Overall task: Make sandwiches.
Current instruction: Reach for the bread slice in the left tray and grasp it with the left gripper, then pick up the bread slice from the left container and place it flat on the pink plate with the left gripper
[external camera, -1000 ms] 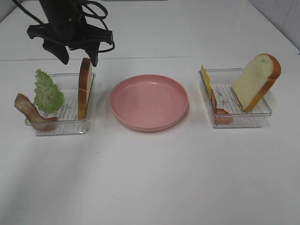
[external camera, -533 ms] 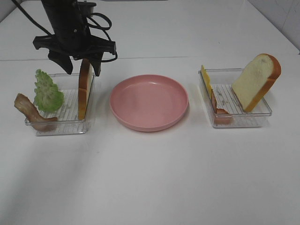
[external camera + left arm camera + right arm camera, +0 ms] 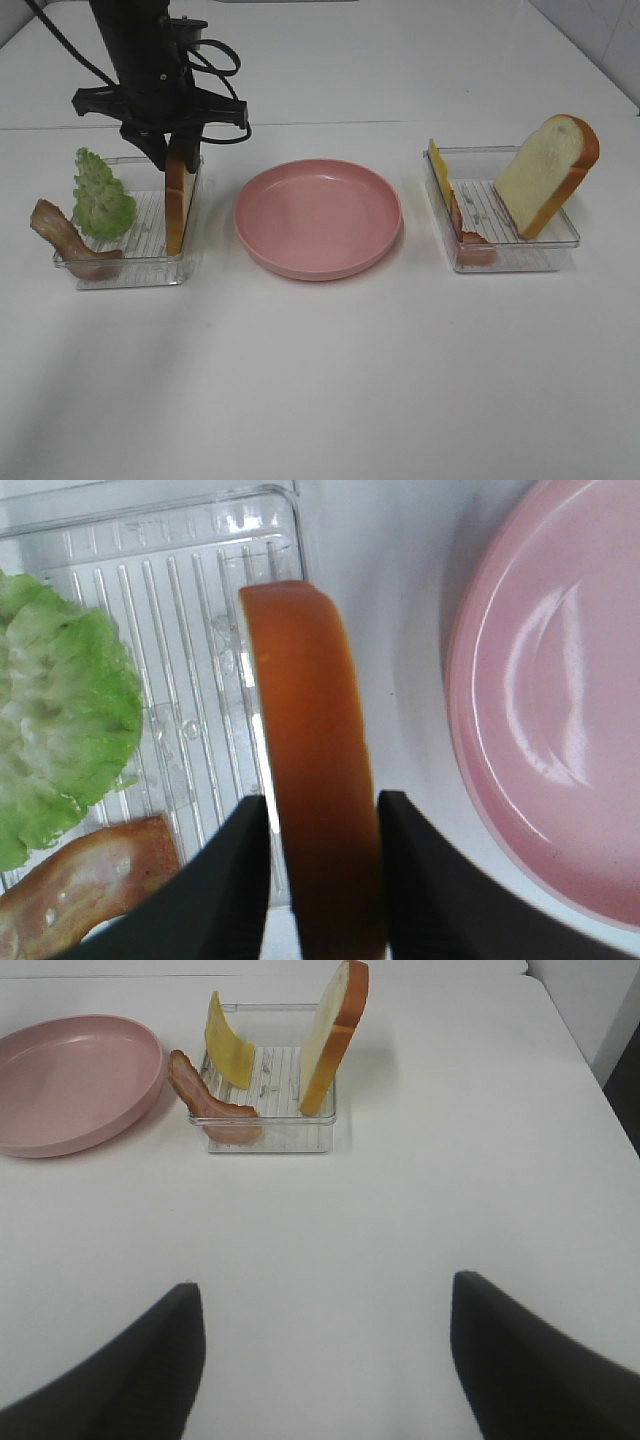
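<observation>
The sandwich parts lie apart in two clear trays. In the left tray (image 3: 140, 265) stand a bread slice (image 3: 180, 200), green lettuce (image 3: 100, 195) and a brown bacon strip (image 3: 65, 240). My left gripper (image 3: 172, 150) has come down over the slice's top edge. In the left wrist view its fingers (image 3: 235, 880) press both sides of the orange-brown crust (image 3: 315, 770). The right tray (image 3: 515, 262) holds yellow cheese (image 3: 438, 168), reddish ham (image 3: 470, 238) and a second bread slice (image 3: 548, 175). My right gripper (image 3: 325, 1360) is open and empty, short of that tray (image 3: 270, 1135).
A round pink plate (image 3: 318, 217) sits between the two trays and holds nothing. It also shows in the left wrist view (image 3: 550, 730) and in the right wrist view (image 3: 70, 1080). The white table runs bare toward the near edge.
My left gripper has come down from above the left tray onto the upright bread slice, and its fingers have closed in from part open. The slice has tipped slightly to the left.
</observation>
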Tool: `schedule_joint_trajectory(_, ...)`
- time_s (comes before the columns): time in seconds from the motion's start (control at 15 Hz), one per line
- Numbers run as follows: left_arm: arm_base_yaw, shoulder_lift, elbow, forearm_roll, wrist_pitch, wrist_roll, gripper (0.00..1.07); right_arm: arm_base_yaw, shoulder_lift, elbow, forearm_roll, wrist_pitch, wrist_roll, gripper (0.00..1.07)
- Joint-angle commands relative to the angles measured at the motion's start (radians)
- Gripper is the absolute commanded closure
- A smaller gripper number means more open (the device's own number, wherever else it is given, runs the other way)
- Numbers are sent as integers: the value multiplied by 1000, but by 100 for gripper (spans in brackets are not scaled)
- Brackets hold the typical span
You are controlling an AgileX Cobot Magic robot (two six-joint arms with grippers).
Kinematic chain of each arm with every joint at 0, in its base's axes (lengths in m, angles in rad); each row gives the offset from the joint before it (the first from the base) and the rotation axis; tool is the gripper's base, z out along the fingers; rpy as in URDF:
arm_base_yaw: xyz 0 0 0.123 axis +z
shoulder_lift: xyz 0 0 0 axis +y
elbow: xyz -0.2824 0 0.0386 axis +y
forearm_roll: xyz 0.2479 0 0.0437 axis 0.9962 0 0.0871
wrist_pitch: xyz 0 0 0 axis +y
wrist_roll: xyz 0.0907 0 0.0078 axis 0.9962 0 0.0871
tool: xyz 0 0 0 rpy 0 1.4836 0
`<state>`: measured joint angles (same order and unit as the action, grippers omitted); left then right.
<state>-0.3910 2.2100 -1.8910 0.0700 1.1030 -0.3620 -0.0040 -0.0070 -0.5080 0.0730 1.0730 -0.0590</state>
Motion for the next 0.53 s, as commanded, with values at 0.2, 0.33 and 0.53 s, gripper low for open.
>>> schedule_joint_trajectory(0.2, -4, -6, -4, 7, 9, -2, 107, -8, -5, 2, -4, -13, -7, 41)
schedule_joint_trajectory(0.33, -4, -17, -5, 8, 21, 5, 107, -8, -5, 2, -4, -13, -7, 41)
schedule_joint_trajectory(0.53, -4, -66, -9, 8, 60, 43, 107, -8, -5, 2, -3, -13, -7, 41)
